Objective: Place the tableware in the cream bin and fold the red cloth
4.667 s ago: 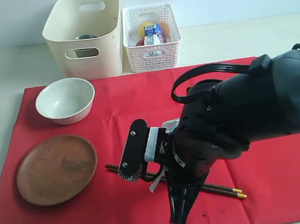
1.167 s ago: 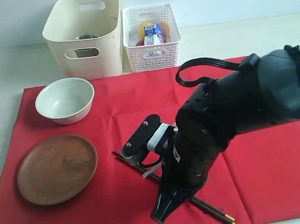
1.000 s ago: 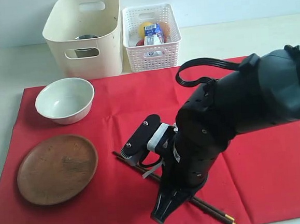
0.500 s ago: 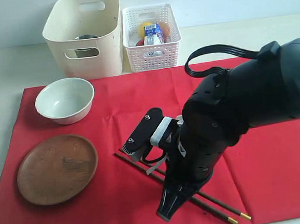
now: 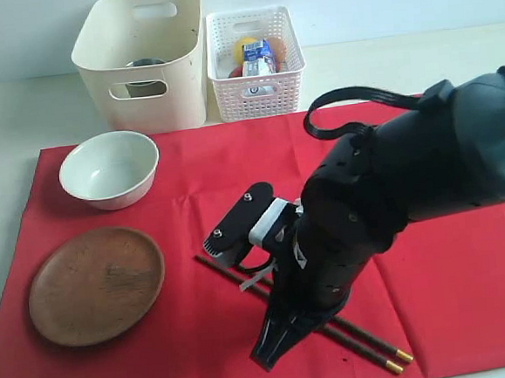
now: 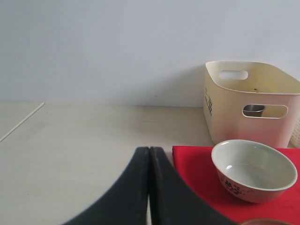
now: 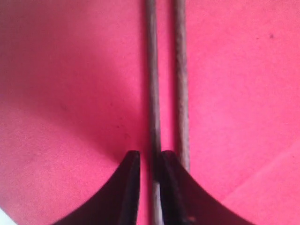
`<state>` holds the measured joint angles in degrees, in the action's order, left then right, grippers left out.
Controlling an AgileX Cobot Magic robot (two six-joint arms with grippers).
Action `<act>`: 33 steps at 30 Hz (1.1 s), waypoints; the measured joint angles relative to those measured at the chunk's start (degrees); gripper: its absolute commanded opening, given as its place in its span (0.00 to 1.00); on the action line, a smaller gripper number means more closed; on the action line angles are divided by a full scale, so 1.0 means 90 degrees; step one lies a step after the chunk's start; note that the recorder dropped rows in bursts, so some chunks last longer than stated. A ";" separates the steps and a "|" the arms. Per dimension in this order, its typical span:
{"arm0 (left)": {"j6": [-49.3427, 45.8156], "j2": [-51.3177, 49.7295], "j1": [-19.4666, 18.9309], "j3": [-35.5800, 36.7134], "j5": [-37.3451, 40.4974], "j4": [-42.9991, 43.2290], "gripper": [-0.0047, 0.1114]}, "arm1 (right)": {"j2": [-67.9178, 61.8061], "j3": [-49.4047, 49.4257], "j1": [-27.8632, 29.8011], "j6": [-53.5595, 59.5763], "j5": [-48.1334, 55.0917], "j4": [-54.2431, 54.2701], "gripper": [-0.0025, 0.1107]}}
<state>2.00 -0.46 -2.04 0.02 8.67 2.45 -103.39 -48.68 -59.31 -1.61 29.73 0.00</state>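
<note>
Much of the red cloth (image 5: 118, 375) lies flat, its middle hidden behind the bulky right arm (image 5: 410, 185), which leans steeply down. The right gripper (image 7: 151, 158) stands narrowly parted astride one of the dark chopsticks (image 7: 151, 70) lying on the cloth; whether it pinches is unclear. The left gripper (image 6: 149, 187) is closed, empty.

Red cloth (image 5: 453, 296) lies flat, bearing a pale bowl (image 5: 109, 169), round wooden plate (image 5: 96, 284) and dark gold-tipped chopsticks (image 5: 224, 273); the cream bin (image 5: 145, 97) behind seemingly holds a steel cup (image 5: 143, 66).
</note>
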 measured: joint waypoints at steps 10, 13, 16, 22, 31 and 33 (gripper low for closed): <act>0.0000 0.0000 0.0000 0.0000 0.0000 0.0000 0.04 | -0.0279 -0.0039 0.0000 0.0000 -0.0095 0.0000 0.17; 0.0000 0.0000 0.0000 0.0000 0.0000 0.0000 0.04 | -0.0208 -0.0039 0.0000 0.0000 -0.0095 0.0000 0.19; 0.0000 0.0000 0.0000 0.0000 0.0000 0.0000 0.04 | -0.0083 0.0001 0.0000 -0.0009 -0.0108 0.0000 0.27; 0.0000 0.0000 0.0000 0.0000 0.0000 0.0000 0.04 | 0.0205 0.0001 0.0000 -0.0009 -0.0108 -0.0041 0.43; 0.0000 0.0000 0.0000 0.0000 0.0000 0.0000 0.04 | -0.0043 0.0001 0.0000 -0.0279 -0.0067 -0.0612 0.43; 0.0000 0.0000 0.0000 0.0000 0.0000 0.0000 0.04 | -0.0198 0.0001 0.0000 -0.0304 -0.0051 -0.0657 0.41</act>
<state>2.00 -0.46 -2.04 0.02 8.67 2.45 -105.17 -48.67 -59.31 -4.35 29.27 -5.92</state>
